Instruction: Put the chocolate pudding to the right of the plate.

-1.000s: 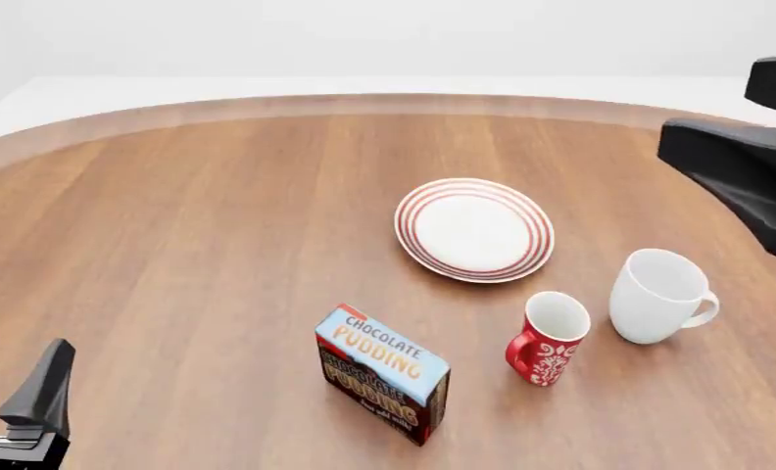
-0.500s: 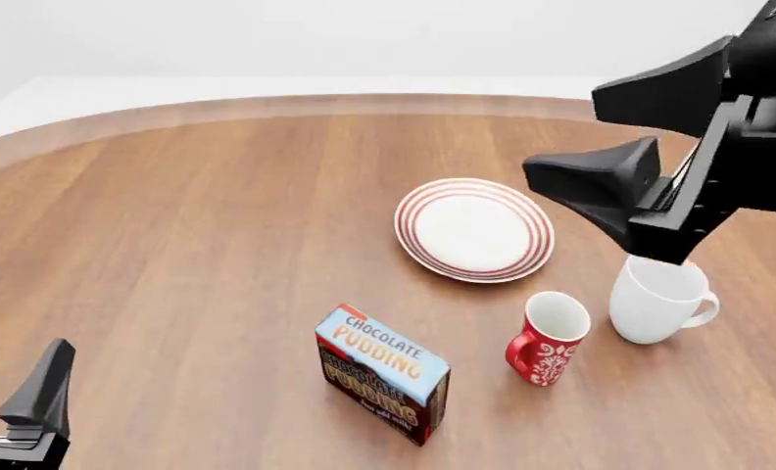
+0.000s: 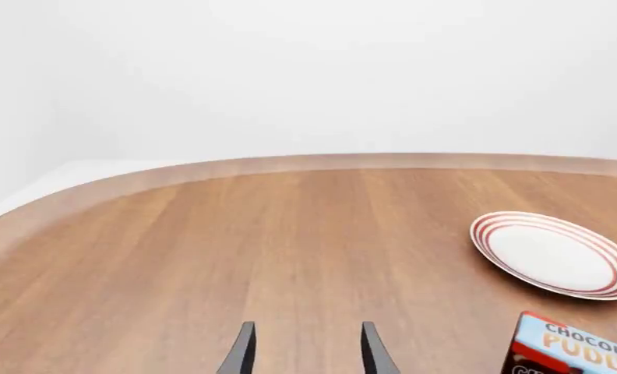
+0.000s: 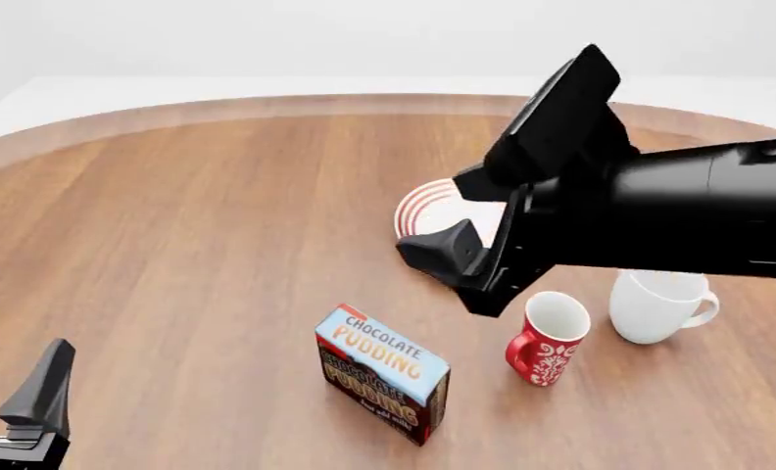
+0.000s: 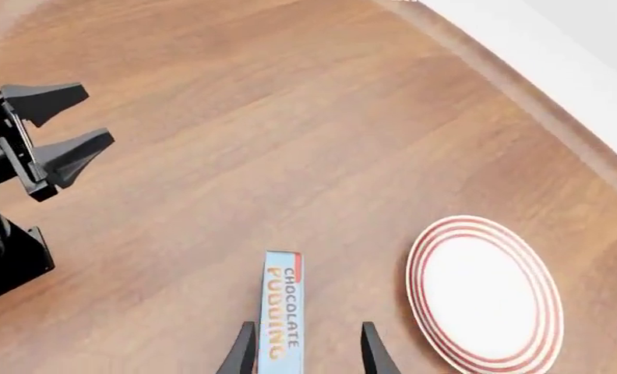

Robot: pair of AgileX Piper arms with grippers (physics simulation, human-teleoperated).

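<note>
Matte black arms, thick rounded right arm, each gripper with wedge-shaped tapered fingers.

Chocolate pudding upright, near plate

Right hand reaching in from the right, up high, fingers wide apart, holding nothing. Left hand low in the near left corner, fingers apart too.
</note>
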